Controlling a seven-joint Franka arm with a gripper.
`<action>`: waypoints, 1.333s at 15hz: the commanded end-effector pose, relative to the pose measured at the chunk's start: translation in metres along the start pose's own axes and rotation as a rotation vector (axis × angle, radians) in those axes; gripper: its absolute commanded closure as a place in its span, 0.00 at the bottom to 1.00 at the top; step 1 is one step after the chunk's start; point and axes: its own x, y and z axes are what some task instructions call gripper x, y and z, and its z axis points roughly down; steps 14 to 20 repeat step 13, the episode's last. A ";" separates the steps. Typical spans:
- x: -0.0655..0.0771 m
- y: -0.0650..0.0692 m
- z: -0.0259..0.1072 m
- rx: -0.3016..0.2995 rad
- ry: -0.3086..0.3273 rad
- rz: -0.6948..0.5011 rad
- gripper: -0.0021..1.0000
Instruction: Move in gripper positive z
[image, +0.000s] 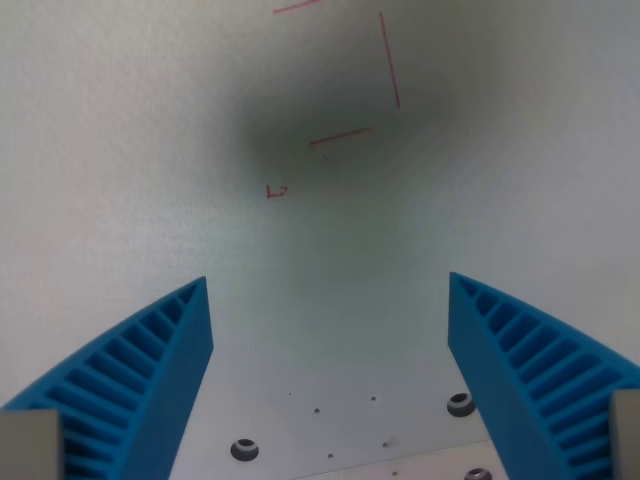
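Observation:
My gripper (328, 285) is open and empty, its two blue ribbed fingers (160, 370) rising from the lower corners of the wrist view with a wide gap between them. Below them lies a pale grey-white surface (120, 150) with thin red lines (388, 60) drawn on it near the top, and a small red mark (277, 191) closer in. A dark soft shadow (330, 130) falls over the lines. Nothing sits between the fingers.
Several small screw holes (244, 448) and dots mark the surface near the bottom edge between the fingers, with one hole (459, 404) beside the finger at the wrist view's right.

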 end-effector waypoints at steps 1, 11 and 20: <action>0.000 0.000 0.004 0.000 0.002 0.000 0.00; 0.000 0.000 0.054 0.000 0.002 0.000 0.00; 0.000 0.000 0.064 0.000 0.002 0.000 0.00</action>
